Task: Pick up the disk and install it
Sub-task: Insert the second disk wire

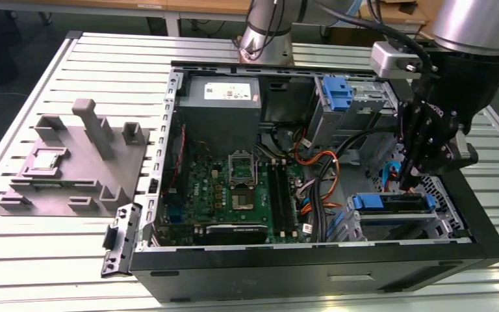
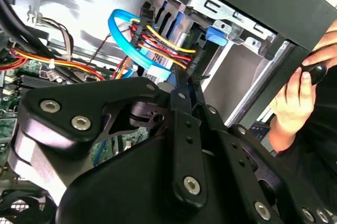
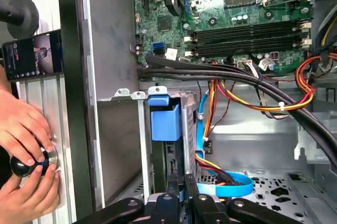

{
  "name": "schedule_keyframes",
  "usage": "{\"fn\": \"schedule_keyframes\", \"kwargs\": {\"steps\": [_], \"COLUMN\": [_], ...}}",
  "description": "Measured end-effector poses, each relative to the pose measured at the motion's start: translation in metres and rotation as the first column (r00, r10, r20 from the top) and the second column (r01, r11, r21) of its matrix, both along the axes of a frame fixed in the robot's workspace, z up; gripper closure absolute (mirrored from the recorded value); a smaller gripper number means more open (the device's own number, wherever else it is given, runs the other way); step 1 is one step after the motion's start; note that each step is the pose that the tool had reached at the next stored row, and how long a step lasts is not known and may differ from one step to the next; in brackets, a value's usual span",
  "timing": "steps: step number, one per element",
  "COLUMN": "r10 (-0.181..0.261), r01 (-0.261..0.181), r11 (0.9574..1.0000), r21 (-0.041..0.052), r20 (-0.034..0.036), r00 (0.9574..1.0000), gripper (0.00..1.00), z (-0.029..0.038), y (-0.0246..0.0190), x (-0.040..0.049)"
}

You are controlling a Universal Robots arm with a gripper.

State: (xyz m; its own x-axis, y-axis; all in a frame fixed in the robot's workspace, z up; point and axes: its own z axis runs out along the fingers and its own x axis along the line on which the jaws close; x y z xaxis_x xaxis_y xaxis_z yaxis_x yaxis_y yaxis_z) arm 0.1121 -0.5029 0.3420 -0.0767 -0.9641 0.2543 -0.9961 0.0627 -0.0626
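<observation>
The tool (image 1: 412,174) is held at right of the exterior frame, fingers together, above the disk (image 1: 392,203), which is apparently already seated in its bay, lower right, inside the case (image 1: 319,257).

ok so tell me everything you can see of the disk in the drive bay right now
The flat disk in its blue plastic carrier frame sits in the drive bay at the case's corner on the exterior view's right. Blue tabs show at its ends with a dark edge between them. In the first wrist view its blue carrier stands inside the silver metal cage, beside a light blue cable. The black claw hangs just above it.
</observation>
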Motion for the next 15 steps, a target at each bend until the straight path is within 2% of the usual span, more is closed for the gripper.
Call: {"fn": "schedule_keyframes", "kwargs": {"steps": [1, 2, 4, 6, 10, 15], "r10": [0.0, 0.0, 0.0, 0.0, 0.0, 0.0], "r01": [0.0, 0.0, 0.0, 0.0, 0.0, 0.0], "r11": [0.9999, 0.9999, 0.9999, 0.9999, 1.0, 1.0], "r21": [-0.0123, -0.0171, -0.0165, -0.0106, -0.0062, -0.0059], "r20": [0.0001, 0.0001, 0.0002, 0.0002, 0.0002, 0.0002], "r00": [1.0, 1.0, 1.0, 1.0, 1.0, 1.0], "gripper": [0.84, 0.84, 0.84, 0.84, 0.84, 0.84], "z": [-0.0003, -0.0005, -0.0007, -0.0006, -0.0007, -0.0007], "y": [0.0031, 0.0074, 0.0079, 0.0079, 0.0079, 0.0079], "x": [-0.0001, -0.0001, -0.0001, -0.0002, -0.0002, -0.0002]}}
